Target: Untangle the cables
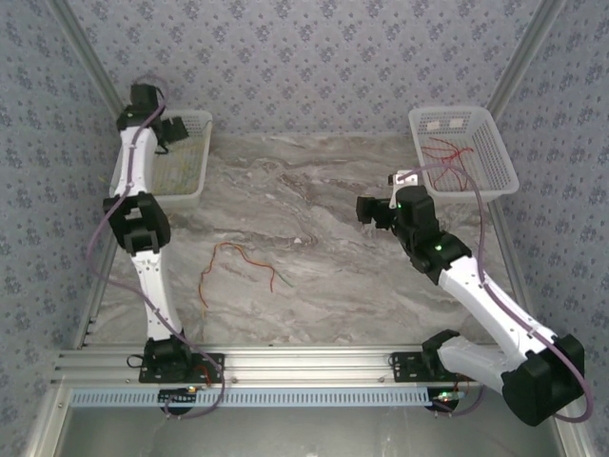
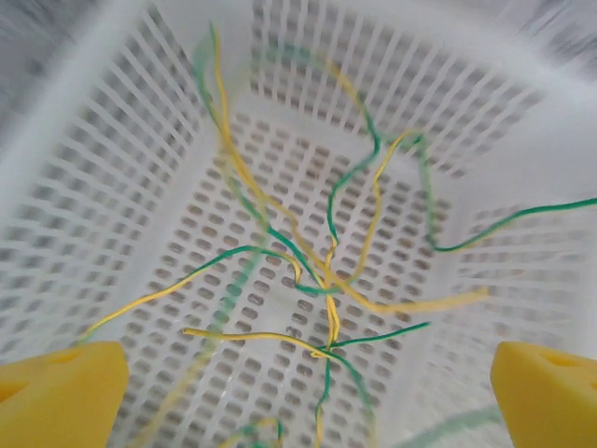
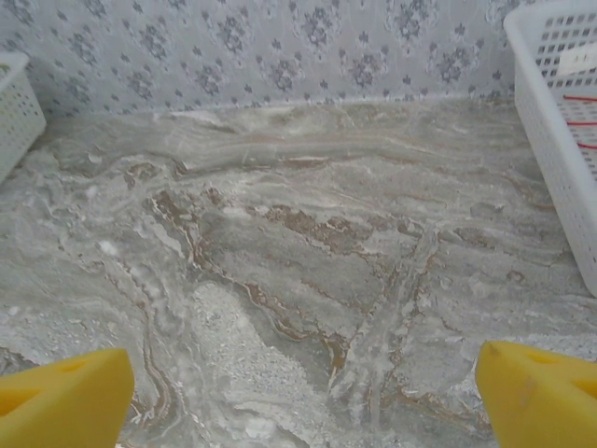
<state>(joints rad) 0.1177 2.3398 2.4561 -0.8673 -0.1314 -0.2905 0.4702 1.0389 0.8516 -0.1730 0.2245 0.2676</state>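
L gripper (image 2: pixel 303 397) spread wide over yellow/green cables (image 2: pixel 326 280) in white basket (image 2: pixel 84 187); R gripper (image 3: pixel 303 387) spread too. Risk: strands cross, may re-knot if snagged.

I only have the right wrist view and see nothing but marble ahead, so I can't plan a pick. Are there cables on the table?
Observer: Yes. A small tangle lies on the table, nearer the arm bases than your right gripper.
Operator: Which colours?
Observer: Red or orange, yellow and green strands, crossing one another.
Operator: Where is the left gripper?
Observer: The left gripper is over the left basket, jaws open and holding nothing. Yellow and green cables lie in the basket below it.
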